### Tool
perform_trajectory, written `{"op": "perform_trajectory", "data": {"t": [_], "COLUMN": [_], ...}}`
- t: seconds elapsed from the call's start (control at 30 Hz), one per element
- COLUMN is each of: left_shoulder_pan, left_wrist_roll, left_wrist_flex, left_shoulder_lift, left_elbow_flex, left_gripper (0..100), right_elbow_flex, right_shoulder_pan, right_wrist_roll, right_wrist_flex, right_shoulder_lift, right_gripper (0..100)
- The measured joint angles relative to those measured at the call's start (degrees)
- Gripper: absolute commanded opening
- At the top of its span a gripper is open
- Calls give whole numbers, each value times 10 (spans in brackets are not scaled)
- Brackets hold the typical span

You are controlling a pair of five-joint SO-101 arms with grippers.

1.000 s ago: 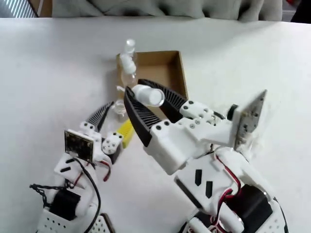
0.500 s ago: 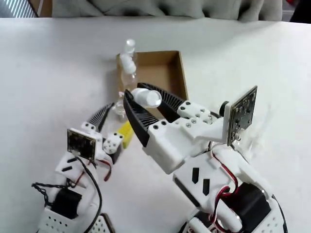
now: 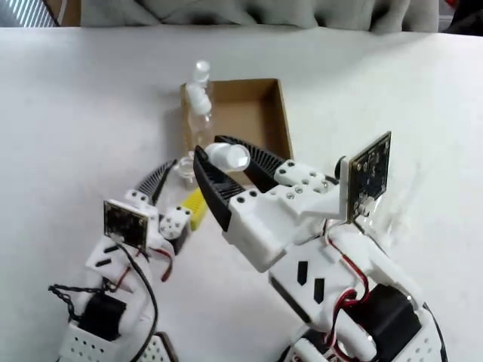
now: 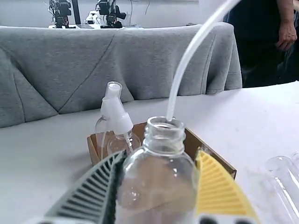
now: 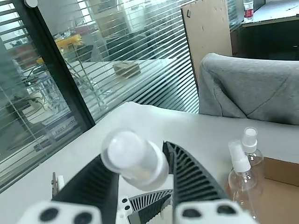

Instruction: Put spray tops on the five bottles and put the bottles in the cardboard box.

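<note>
Left wrist view: my left gripper (image 4: pixel 159 186) pinches the open bottle (image 4: pixel 156 179) upright beside the box's (image 4: pixel 216 164) near corner, steadying it, while my right gripper (image 5: pixel 135 161) clamps the spray top (image 5: pixel 133 158) above so its tube (image 4: pixel 187 56) feeds into the neck.

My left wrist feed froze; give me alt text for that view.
The left gripper clamps an open clear bottle, with a white dip tube reaching its neck from above. Behind stands the cardboard box holding two capped bottles.
</note>
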Motion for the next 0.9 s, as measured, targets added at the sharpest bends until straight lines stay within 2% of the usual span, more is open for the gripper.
{"op": "perform_trajectory", "data": {"t": [0.33, 0.9], "left_shoulder_pan": [0, 0], "left_wrist_roll": [0, 0], "left_wrist_flex": [0, -11], "left_shoulder_lift": [0, 0], "left_elbow_flex": [0, 0], "left_gripper": [20, 20], "right_elbow_flex": [3, 98], "right_shoulder_pan": [0, -1], "right_wrist_roll": [0, -1], "right_wrist_flex": [0, -40], "right_shoulder_lift": [0, 1], "right_gripper": [15, 18]}}
